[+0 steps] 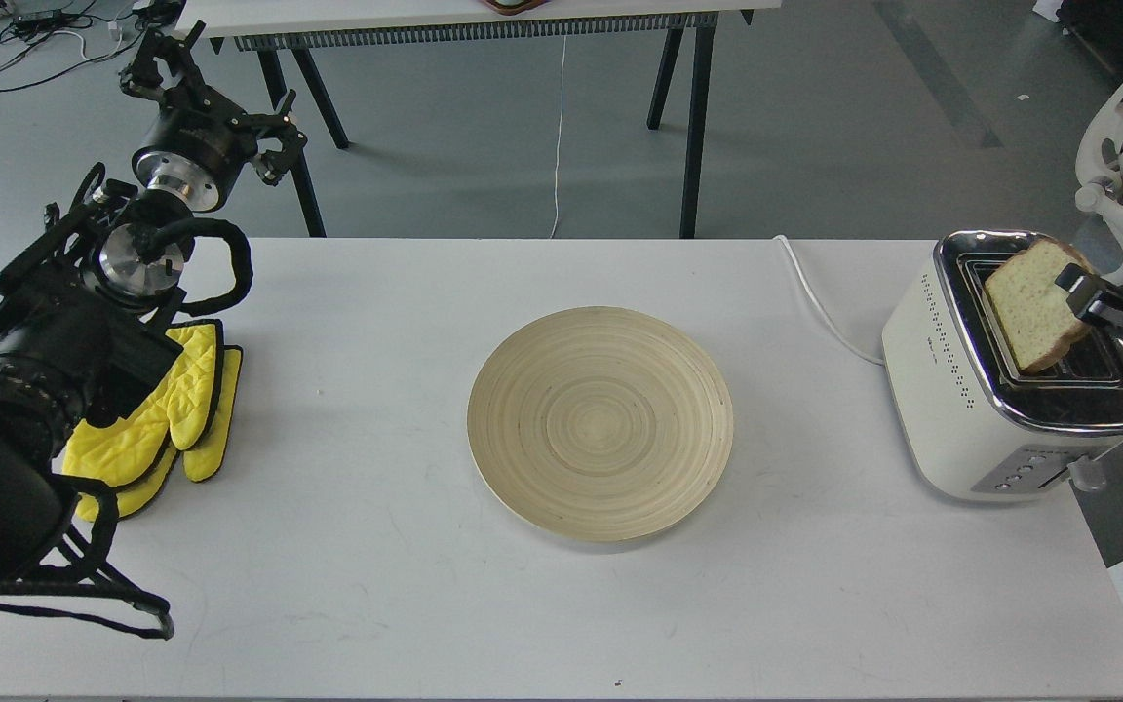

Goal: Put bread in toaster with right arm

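The cream-white toaster (pixel 951 400) stands at the table's right edge, chrome top up. The bread (pixel 1027 304), a pale slice with a brown crust, is tilted and its lower part sits in the toaster's left slot. My right gripper (pixel 1080 292) comes in from the right edge and is shut on the slice's upper right edge. My left gripper (pixel 193 90) is raised at the far left, beyond the table's back edge, fingers spread and empty.
A round bamboo plate (pixel 600 421) lies at the table's middle. Yellow oven mitts (pixel 172 409) lie at the left, partly under my left arm. The toaster's white cord (pixel 820 302) runs off the back edge. A white chair (pixel 1122 146) stands at the right.
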Robot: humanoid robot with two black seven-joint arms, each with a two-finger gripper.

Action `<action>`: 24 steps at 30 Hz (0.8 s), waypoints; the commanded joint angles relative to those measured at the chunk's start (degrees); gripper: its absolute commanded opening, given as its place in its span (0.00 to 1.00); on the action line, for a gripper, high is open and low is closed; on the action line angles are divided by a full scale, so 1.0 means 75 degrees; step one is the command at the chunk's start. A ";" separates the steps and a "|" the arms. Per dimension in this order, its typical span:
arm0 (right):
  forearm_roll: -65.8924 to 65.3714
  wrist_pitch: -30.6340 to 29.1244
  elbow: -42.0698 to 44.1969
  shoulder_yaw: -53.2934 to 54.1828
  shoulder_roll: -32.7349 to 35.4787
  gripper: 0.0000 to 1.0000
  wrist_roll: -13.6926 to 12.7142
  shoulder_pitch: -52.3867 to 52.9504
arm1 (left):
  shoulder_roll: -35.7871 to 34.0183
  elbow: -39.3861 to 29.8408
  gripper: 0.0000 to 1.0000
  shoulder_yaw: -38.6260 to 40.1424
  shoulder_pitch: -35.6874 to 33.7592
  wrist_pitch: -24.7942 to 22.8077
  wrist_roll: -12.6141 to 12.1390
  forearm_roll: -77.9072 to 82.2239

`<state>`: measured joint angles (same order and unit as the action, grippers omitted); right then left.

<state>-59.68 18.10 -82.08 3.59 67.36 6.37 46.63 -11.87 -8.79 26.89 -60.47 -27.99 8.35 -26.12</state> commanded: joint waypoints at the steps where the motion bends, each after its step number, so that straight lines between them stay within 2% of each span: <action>1: 0.0036 0.0012 -0.0036 0.0037 -0.0087 0.70 0.0029 -0.0006 | 0.0001 0.0000 1.00 0.0000 0.0000 -0.0001 -0.0001 -0.0010; 2: 0.0059 0.0024 -0.0048 0.0084 -0.0087 0.85 0.0041 -0.0006 | 0.0001 0.0000 1.00 0.0000 0.0000 -0.0001 -0.0001 -0.0010; 3: 0.0071 0.0035 -0.0071 0.0177 -0.0098 0.93 0.0052 -0.0006 | 0.0001 0.0000 1.00 0.0000 0.0000 -0.0001 -0.0001 0.0002; 6: 0.0094 0.0024 -0.0083 0.0551 -0.0122 0.96 0.0099 0.0005 | 0.0001 0.0000 1.00 0.0000 0.0000 -0.0001 -0.0001 0.0002; 8: 0.0444 0.0000 -0.0071 0.0950 -0.0134 0.98 0.0262 -0.0006 | 0.0001 0.0000 1.00 0.0000 0.0000 -0.0001 -0.0001 -0.0010; 11: 0.1882 -0.0082 -0.0001 0.1664 -0.0484 0.99 0.0626 -0.0006 | 0.0001 0.0000 1.00 0.0000 0.0000 -0.0001 -0.0001 0.0002; 15: 0.3887 -0.0210 0.0221 0.2719 -0.0883 0.99 0.0732 -0.0006 | 0.0001 0.0000 1.00 0.0000 0.0000 -0.0001 -0.0001 -0.0010; 19: 0.5038 -0.1286 0.0899 0.3551 -0.1608 0.99 0.0837 0.0029 | 0.0001 0.0000 1.00 0.0012 0.0000 -0.0001 -0.0001 -0.0010; 22: 0.5588 -0.2247 0.1964 0.4044 -0.2171 0.99 0.1165 0.0005 | 0.0001 0.0000 1.00 0.0000 0.0000 -0.0001 -0.0001 -0.0010; 24: 0.6034 -0.2844 0.2749 0.4290 -0.2604 0.99 0.1189 -0.0006 | -0.0010 0.0000 1.00 0.0012 0.0000 -0.0001 -0.0001 -0.0010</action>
<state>-18.68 2.84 -68.89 33.02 51.93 14.42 46.80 -11.86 -8.79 26.91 -60.47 -28.01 8.35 -26.18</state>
